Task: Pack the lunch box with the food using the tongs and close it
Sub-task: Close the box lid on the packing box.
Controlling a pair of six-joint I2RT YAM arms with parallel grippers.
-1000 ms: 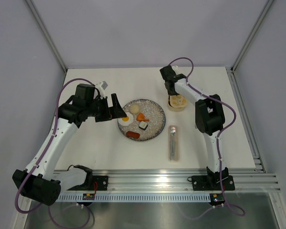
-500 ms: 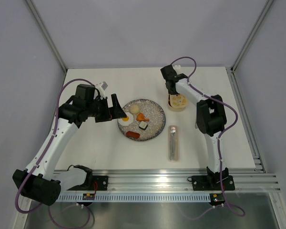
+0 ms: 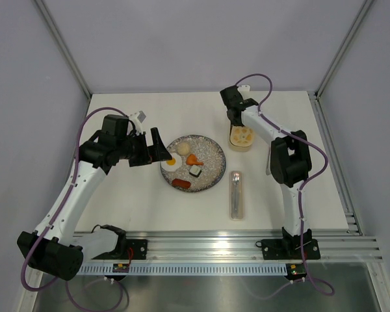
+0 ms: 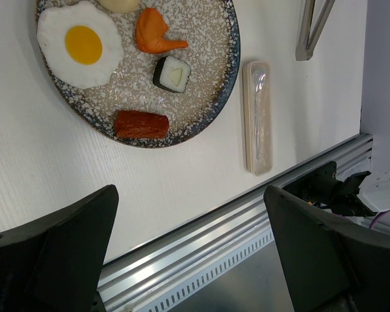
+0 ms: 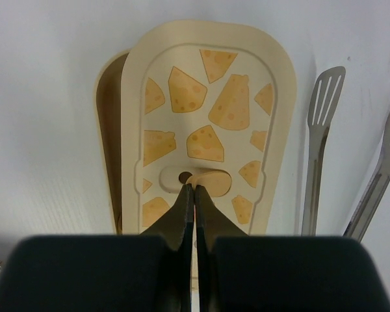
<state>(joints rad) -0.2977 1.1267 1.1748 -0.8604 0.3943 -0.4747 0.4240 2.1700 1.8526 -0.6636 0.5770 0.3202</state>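
Note:
The cream lunch box (image 5: 108,130) sits on the table, and its cheese-patterned lid (image 5: 208,110) lies askew over it, leaving the tub's left side uncovered. My right gripper (image 5: 194,190) is shut, its tips pinching the small tab in the middle of the lid; from above it is over the lunch box (image 3: 242,138). The silver tongs (image 5: 318,149) lie just right of the box. A fried egg (image 4: 79,44), an orange piece (image 4: 155,32), a sushi roll (image 4: 171,73) and a sausage (image 4: 140,123) rest on the speckled plate (image 4: 208,97). My left gripper (image 4: 192,244) hangs open and empty beside the plate.
A clear cutlery case (image 3: 236,194) lies right of the plate (image 3: 211,153). The metal rail (image 4: 201,247) runs along the table's near edge. Grey walls and frame posts close in the back and sides.
My right gripper has risen slightly over the lunch box, and the lid has shifted with it. The left arm has stayed still.

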